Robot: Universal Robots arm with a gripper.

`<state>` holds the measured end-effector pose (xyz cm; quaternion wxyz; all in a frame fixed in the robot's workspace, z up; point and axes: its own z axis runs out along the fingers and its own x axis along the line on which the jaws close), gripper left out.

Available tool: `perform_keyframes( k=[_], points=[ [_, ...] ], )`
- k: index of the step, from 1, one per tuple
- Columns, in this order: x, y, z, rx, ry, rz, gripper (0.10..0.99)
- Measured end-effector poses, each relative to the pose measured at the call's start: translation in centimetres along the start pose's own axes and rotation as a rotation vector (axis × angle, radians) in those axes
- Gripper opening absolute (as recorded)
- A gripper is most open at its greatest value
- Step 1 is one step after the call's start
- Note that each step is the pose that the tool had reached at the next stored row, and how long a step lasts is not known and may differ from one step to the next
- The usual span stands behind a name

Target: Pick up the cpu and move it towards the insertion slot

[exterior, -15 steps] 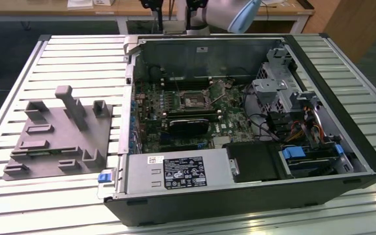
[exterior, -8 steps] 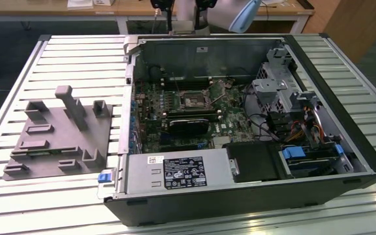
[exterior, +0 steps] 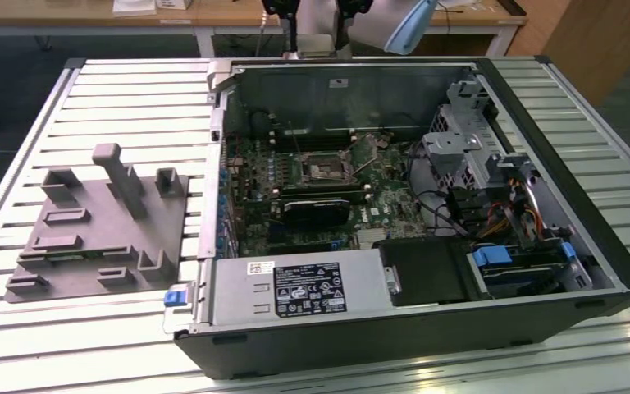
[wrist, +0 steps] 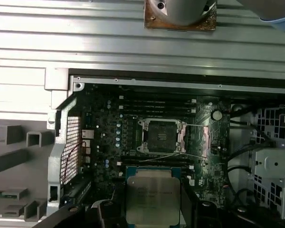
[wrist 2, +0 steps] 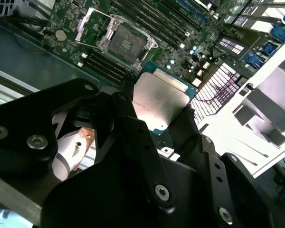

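The cpu (wrist: 152,194) is a flat square chip with a silvery top and a pale rim. My gripper (wrist: 153,211) is shut on it, with a dark finger (wrist: 104,211) against each side. In the second wrist view the cpu (wrist 2: 161,102) sits between the black fingers (wrist 2: 133,128) of the gripper (wrist 2: 156,118), held in the air above the green board. The insertion slot (wrist: 160,137) is a square socket with a dark centre and a shiny metal frame, a short way beyond the chip. The slot (wrist 2: 126,42) stands uncovered, and in the exterior view the slot (exterior: 326,170) lies mid-board inside the case.
The open computer case (exterior: 610,246) lies on a slatted metal table (exterior: 129,98). A grey plastic fixture (exterior: 96,222) with upright posts stands at the exterior view's left. A black block (exterior: 321,209), a power supply (exterior: 293,287) and a drive cage (exterior: 458,156) surround the board.
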<state>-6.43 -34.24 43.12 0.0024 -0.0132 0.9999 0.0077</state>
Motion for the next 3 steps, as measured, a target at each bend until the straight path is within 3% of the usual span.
perform_keyframes(
  k=[3],
  points=[
    [-0.02, 0.00, 0.00, 0.000, 0.0000, 0.000, 0.545]
  ],
)
